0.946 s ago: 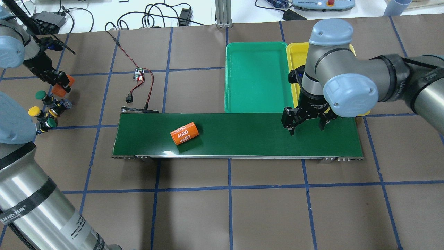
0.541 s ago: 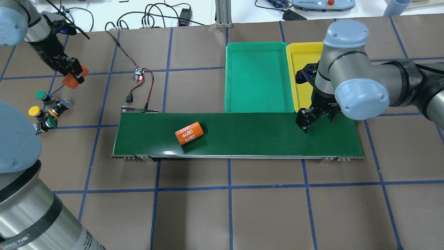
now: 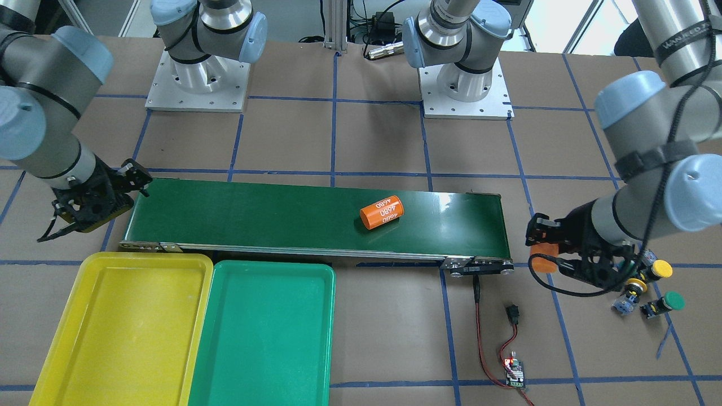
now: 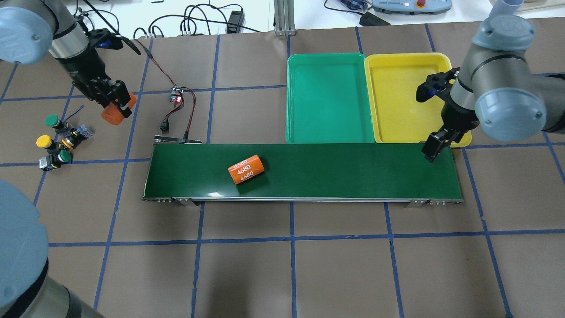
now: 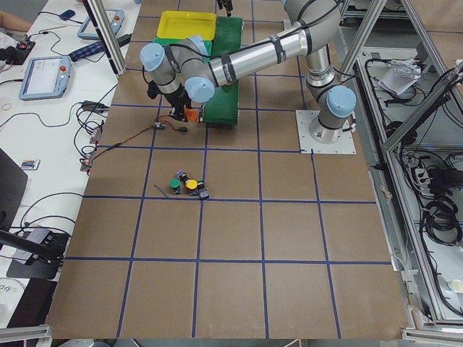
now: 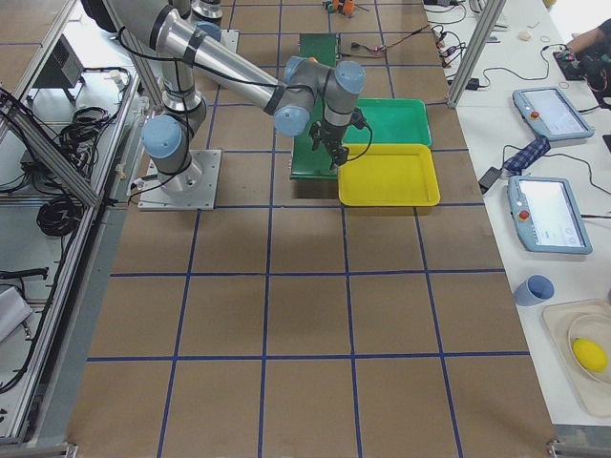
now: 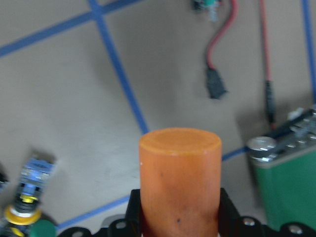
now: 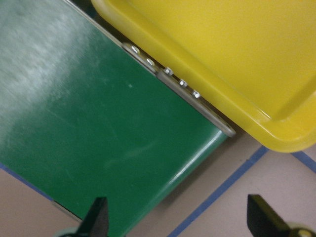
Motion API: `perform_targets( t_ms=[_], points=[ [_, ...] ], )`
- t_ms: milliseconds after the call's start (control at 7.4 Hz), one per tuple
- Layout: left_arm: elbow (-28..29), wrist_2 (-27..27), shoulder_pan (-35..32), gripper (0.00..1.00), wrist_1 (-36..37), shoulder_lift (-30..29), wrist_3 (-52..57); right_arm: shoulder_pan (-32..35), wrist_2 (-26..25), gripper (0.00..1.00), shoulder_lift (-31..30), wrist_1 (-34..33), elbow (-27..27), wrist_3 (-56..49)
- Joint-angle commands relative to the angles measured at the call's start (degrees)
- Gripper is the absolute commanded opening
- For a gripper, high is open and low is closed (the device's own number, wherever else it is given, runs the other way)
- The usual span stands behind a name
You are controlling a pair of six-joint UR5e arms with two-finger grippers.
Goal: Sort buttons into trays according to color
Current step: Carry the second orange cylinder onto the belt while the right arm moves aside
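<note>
- Front-facing view: the left gripper [image 3: 542, 248] pinches an orange cylinder [image 3: 540, 264]. The buttons [image 3: 648, 285] cluster on the table just beyond its jaws, off the conveyor belt [image 3: 282, 217]. The right gripper [image 3: 90, 206] hangs with jaws spread at the belt's far end, the yellow tray [image 3: 121, 327] near them and the green tray [image 3: 265, 332] next along.
- Overhead: four buttons sit near the left jaws, well apart from both trays. A 4680 cylinder [image 4: 246, 168] lies on the belt between the two grippers.
- Side views: jaws too small to judge.
- Left wrist: jaws clamped on the cylinder, buttons at their lower left.
- Right wrist: fingers [image 8: 96, 219] wide apart with nothing between them, the belt end and yellow tray corner ahead.
</note>
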Motion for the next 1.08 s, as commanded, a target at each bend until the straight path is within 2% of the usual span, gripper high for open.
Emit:
perform_targets(
  t_ms=[0, 135, 270, 541, 676, 811, 946],
  points=[
    [-10.48, -0.40, -3.79, 0.00, 5.67, 5.33, -8.88, -7.25, 0.26, 1.00, 3.51, -3.76, -0.08, -15.62],
    [-13.57, -0.32, -6.76, 0.00, 12.65, 6.04, -13.17, -9.88, 0.26, 1.00, 5.62, -4.22, -0.34, -18.30],
    [-15.08, -0.58, -8.36, 0.00, 15.51, 6.31, -12.87, -11.13, -0.09, 1.00, 6.43, -4.57, -0.69, -21.29],
    [-18.85, -0.49, -9.16, 0.00, 15.80, 7.79, -2.39, -10.70, 0.87, 1.00, 5.65, -9.91, -1.05, -29.45],
    [-22.18, -0.40, -9.16, 0.00, 15.98, 9.81, 1.16, -10.61, 4.71, 1.00, 4.69, -10.46, -1.05, -31.15],
    [-24.04, -0.49, -9.16, 0.00, 19.72, 9.30, 5.64, -10.44, 7.44, 1.00, 3.29, -10.64, -0.87, -36.73],
    [-24.49, -0.66, -9.16, 0.00, 22.63, 8.60, 16.12, -10.35, 12.25, 1.00, 1.62, -10.90, -0.35, -40.01]
  ],
)
